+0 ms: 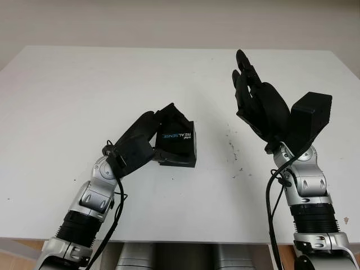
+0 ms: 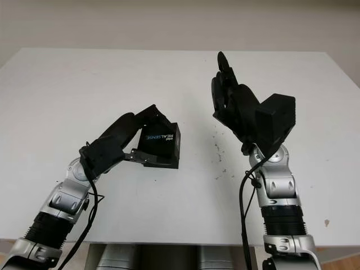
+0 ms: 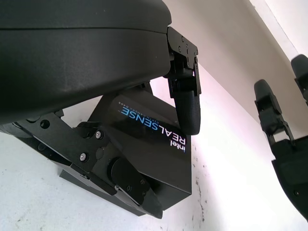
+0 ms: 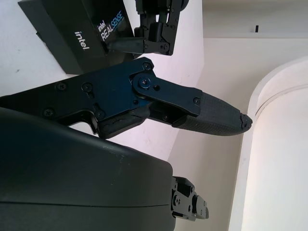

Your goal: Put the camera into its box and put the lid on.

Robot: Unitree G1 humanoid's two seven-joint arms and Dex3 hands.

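The black box (image 1: 179, 142) is found left of the table's (image 1: 67, 90) middle, tilted up on one edge, its printed face turned toward the robot. It is gripped by the left hand (image 1: 135, 143), fingers on its far and near sides. The right hand (image 1: 261, 104) is held raised, open and holding nothing, well apart to the box's right. No camera can be made out.
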